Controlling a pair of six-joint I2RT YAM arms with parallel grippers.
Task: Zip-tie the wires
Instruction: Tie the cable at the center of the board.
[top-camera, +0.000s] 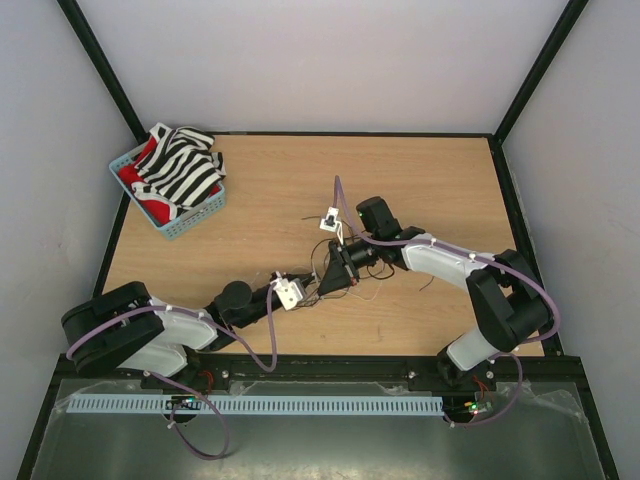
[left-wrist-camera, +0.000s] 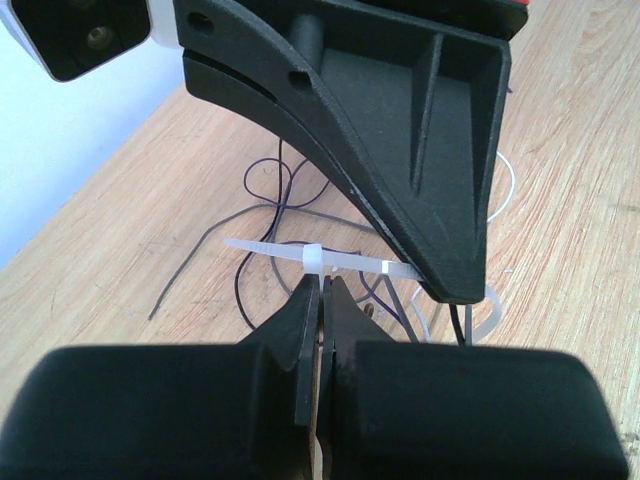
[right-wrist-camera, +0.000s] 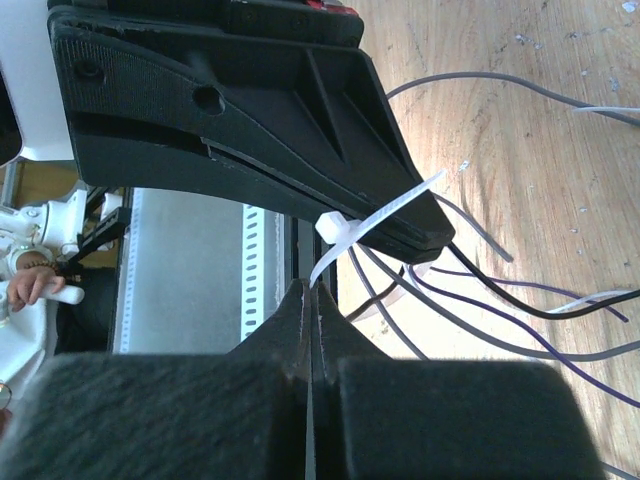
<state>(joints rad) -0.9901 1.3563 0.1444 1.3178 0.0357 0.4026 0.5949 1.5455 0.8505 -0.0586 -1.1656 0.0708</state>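
Centrally on the wooden table (top-camera: 400, 190), well apart from the blue basket (top-camera: 195, 222) at its far-left corner, both arms meet. The left gripper (left-wrist-camera: 322, 288) and right gripper (right-wrist-camera: 310, 292) each pinch tight on the white zip tie (left-wrist-camera: 315, 258); the wires (left-wrist-camera: 285, 210) sprawl loosely beneath them.
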